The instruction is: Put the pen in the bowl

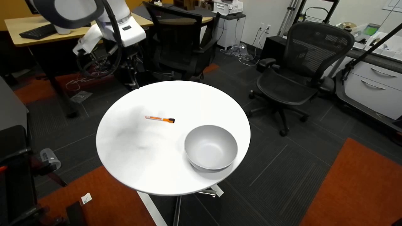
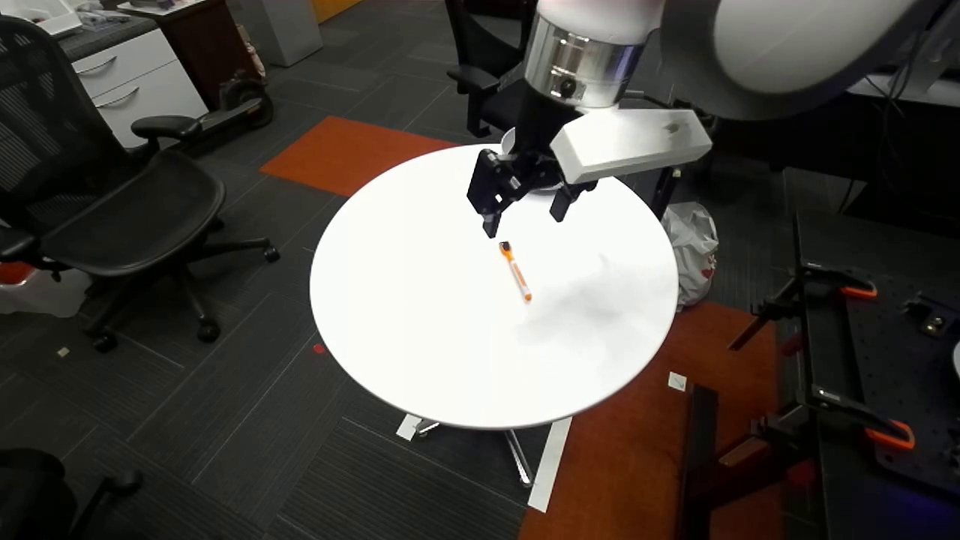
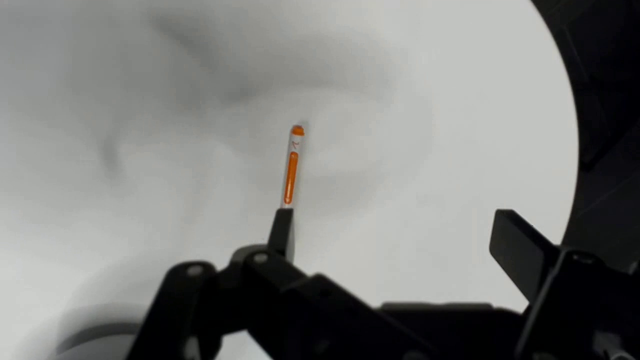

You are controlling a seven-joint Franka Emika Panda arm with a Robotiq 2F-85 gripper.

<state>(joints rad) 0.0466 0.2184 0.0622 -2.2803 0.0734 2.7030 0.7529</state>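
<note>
Presently, the pen [image 1: 160,119] lies flat on the round white table [image 1: 141,175], left of centre and about mid-height of the frame in an exterior view; barrel orange and white, dark cap end to the right. Bowl [image 1: 210,147], grey, upright, stands to its lower right, well apart from it, near the table's edge. Gripper [image 2: 525,220] hangs over the table, upper centre of the frame in an exterior view, near the pen's cap end, tips apart from it; from that side I see only a little of the bowl behind. Fingers [image 3: 281,232] spread wide, the table showing between them in the wrist view; the one at left of the frame hides the pen's lower end. White arm [image 1: 125,34] enters at upper left in an exterior view. Around me: mesh chair [image 1: 314,59] at upper right, desk [image 1: 25,24] with keyboard [image 1: 38,32] at upper left, dark carpet [image 1: 273,169] with orange patches [image 1: 358,188].
</note>
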